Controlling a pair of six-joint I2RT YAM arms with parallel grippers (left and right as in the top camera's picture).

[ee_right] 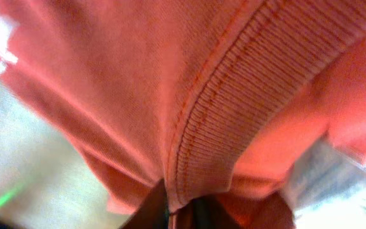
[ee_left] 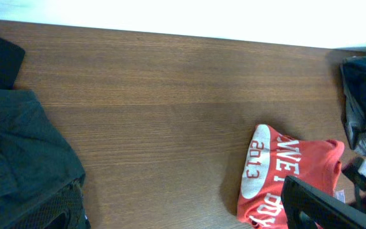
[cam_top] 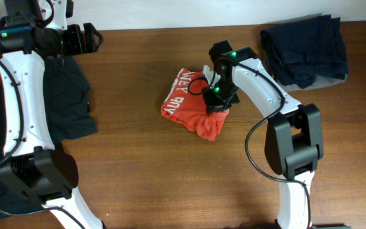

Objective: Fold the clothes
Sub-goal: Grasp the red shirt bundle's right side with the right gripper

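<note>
The orange-red T-shirt (cam_top: 189,105) lies bunched in a small heap at the middle of the table, white lettering showing on its left side. It also shows in the left wrist view (ee_left: 284,175). My right gripper (cam_top: 216,97) is at the heap's right edge, shut on the shirt's ribbed collar hem (ee_right: 208,140), which fills the right wrist view. My left gripper (cam_top: 84,38) is far off at the table's back left, open and empty, its fingers (ee_left: 183,216) wide apart at the frame's bottom corners.
A dark garment (cam_top: 68,95) lies at the left, under the left arm. A pile of dark blue clothes (cam_top: 305,48) sits at the back right. The wooden table (cam_top: 170,178) extends toward the front.
</note>
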